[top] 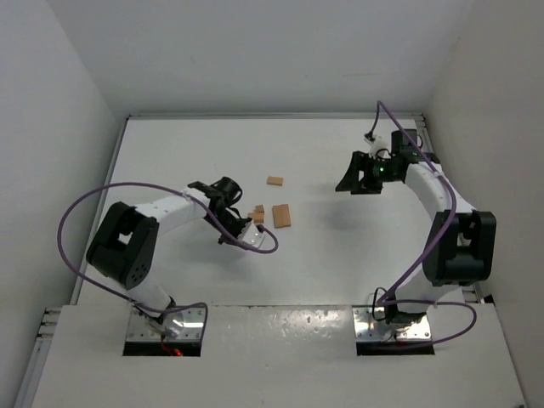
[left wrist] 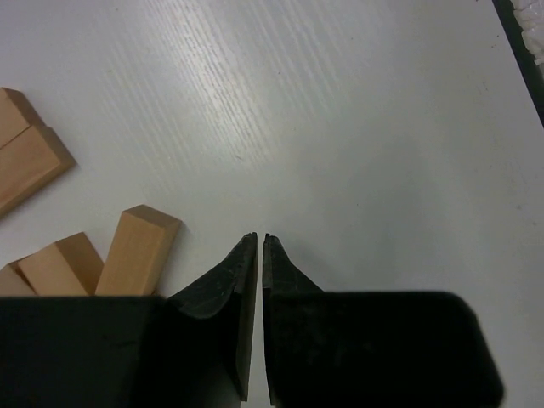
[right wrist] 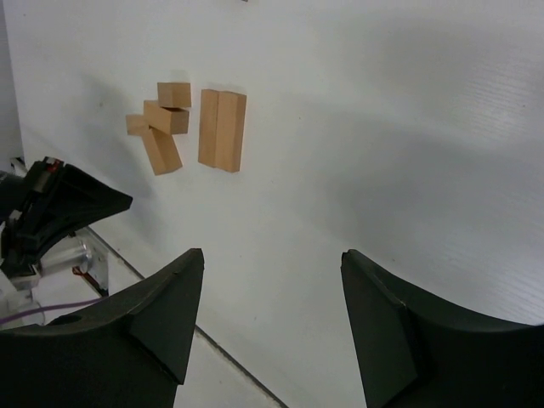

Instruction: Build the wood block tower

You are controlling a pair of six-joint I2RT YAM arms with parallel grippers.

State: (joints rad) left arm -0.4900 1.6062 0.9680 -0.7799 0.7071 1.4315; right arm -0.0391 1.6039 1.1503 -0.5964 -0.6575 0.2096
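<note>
From where I stood, the blocks (top: 257,213) lay flat on the table (top: 340,255), about midway between the arms and a little toward the left one. A small cluster (right wrist: 161,127) sat close together, and I could not tell whether one piece rested on its neighbours. Just beside it lay a long pair (right wrist: 221,130), side by side and touching. A lone block (top: 274,181) sat apart, farther back. Nothing looked like a proper stack yet.

The left gripper (top: 238,219) was far the nearer. It hung just beside the cluster with its fingers pressed together, holding nothing. In its wrist view the gripper (left wrist: 259,238) pointed at bare table. The nearest block (left wrist: 136,251) sat off to the left of the fingertips, close but not touching. That block's long axis ran roughly along the line the fingers pointed, leaning slightly to the right. The long pair (left wrist: 25,161) lay farther off, up and to the left.

The right gripper (top: 348,180) hovered well away on the other side with its jaws spread wide and nothing between them. Its own camera saw the blocks small and distant beyond the gripper (right wrist: 272,255).

I judged that the left arm would take the first block. It would have to open, shift sideways toward the cluster and close across the block's short width.
</note>
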